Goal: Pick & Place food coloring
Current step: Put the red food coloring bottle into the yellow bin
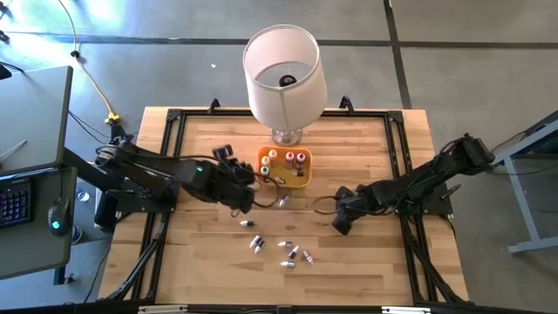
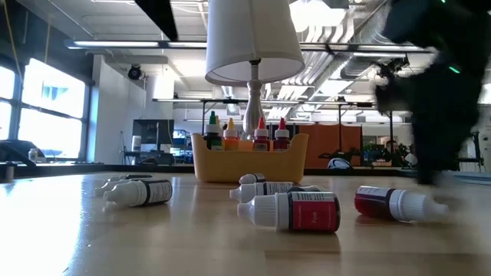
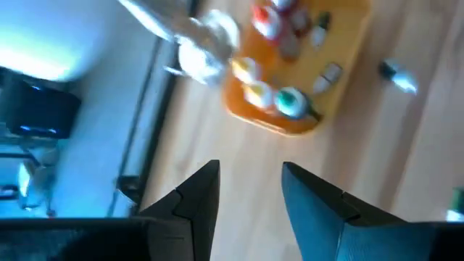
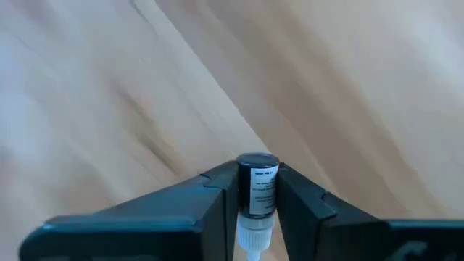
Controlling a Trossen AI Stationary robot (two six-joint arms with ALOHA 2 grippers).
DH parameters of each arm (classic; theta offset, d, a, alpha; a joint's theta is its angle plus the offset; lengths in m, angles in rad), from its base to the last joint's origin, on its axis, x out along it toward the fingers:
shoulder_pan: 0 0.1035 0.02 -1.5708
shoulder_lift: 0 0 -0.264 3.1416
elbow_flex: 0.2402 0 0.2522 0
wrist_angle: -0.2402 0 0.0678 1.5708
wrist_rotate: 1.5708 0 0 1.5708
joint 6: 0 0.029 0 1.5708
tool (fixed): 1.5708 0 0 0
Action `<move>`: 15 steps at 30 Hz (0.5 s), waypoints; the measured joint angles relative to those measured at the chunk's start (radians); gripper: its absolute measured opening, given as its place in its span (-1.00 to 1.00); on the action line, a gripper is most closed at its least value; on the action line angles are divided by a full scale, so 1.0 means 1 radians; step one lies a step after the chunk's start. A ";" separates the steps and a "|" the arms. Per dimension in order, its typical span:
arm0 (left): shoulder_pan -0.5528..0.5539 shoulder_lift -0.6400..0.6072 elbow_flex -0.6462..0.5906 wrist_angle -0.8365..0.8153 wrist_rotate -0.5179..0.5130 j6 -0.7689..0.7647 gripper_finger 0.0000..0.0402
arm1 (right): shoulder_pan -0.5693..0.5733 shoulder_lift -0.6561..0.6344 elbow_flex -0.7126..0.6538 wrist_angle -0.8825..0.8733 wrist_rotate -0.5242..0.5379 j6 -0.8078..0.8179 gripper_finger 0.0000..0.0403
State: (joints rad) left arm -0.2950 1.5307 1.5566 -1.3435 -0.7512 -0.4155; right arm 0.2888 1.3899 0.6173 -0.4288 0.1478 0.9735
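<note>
An orange tray [image 1: 301, 181] [image 2: 249, 165] stands in front of the lamp base, with several food coloring bottles [image 1: 288, 160] upright in it. Several more bottles [image 1: 285, 249] [image 2: 295, 211] lie on their sides on the wood nearer the near edge, and one [image 1: 282, 201] lies just before the tray. My left gripper [image 1: 255, 181] [image 3: 250, 170] is open and empty, just left of the tray [image 3: 275, 119]. My right gripper [image 1: 340, 222] [image 4: 257, 170] is right of the loose bottles, shut on a food coloring bottle. My right gripper pinches one food coloring bottle by its labelled body [image 4: 257, 190] between the two fingers. Its dark base [image 4: 257, 161] points toward the wrist camera and its white cap [image 4: 254, 239] points away from it.
The big white lampshade [image 1: 283, 74] [image 2: 253, 38] stands on its base right behind the tray, at the table's far middle. A black frame [image 1: 166, 157] runs round the table. Bare wood shows between the right gripper and the tray.
</note>
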 joint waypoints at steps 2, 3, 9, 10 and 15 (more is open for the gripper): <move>0.005 -0.023 0.058 -0.020 -0.048 0.010 -0.28 | -0.038 0.006 0.042 0.110 0.063 -0.072 -0.65; 0.008 -0.035 0.080 -0.048 -0.062 0.019 -0.28 | -0.061 0.022 0.062 0.172 0.098 -0.133 -0.66; 0.006 -0.083 0.190 -0.065 -0.077 0.047 -0.28 | -0.163 0.097 0.258 0.465 0.323 -0.610 -0.66; 0.006 -0.094 0.192 -0.067 -0.066 0.047 -0.28 | -0.180 0.119 0.294 0.457 0.348 -0.684 -0.66; 0.007 -0.127 0.174 -0.124 0.021 0.021 -0.28 | -0.263 0.274 0.430 0.387 0.291 -0.795 -0.61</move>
State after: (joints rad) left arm -0.2882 1.4040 1.7302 -1.4672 -0.7300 -0.3950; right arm 0.0258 1.6642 1.0477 -0.0414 0.4385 0.1787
